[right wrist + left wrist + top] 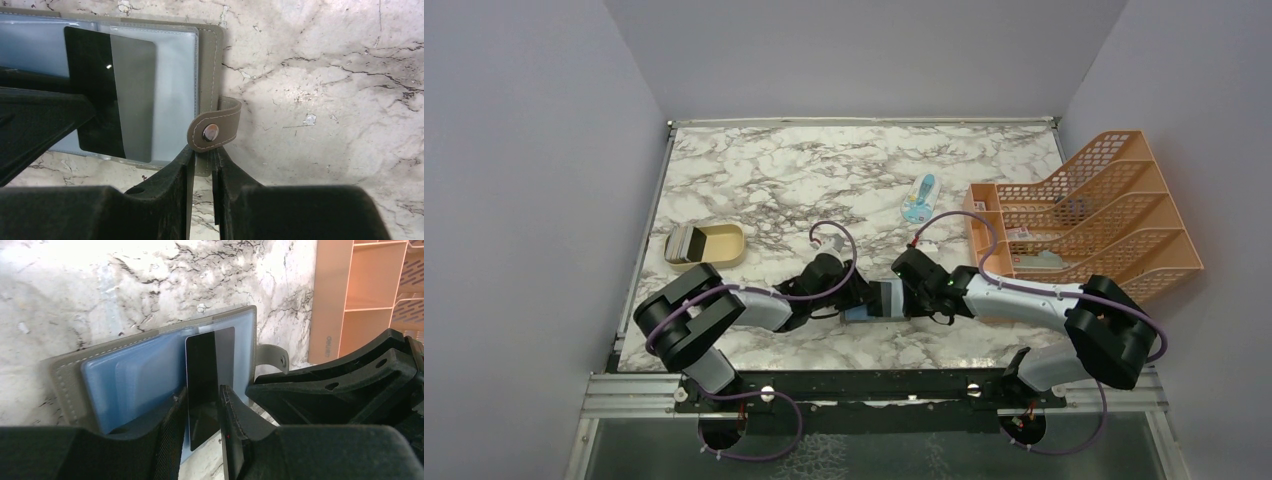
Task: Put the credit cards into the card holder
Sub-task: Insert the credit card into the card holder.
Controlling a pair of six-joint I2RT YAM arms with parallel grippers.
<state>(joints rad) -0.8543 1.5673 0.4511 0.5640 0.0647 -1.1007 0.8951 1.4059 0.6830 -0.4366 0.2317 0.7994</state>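
Observation:
The grey card holder lies open on the marble near the table's front, its pale blue pockets facing up. A dark credit card is half inside the right pocket, and its covered half shows grey through the plastic. My left gripper is shut on the card's outer end, a finger at each side. My right gripper is shut on the card holder's edge, just below the tab clasp. More credit cards stand stacked in the tan tray.
The tan oval tray sits at the left. A large orange mesh file rack fills the right side. A light blue-and-white packet lies behind the grippers. Both arms meet at the table's front middle.

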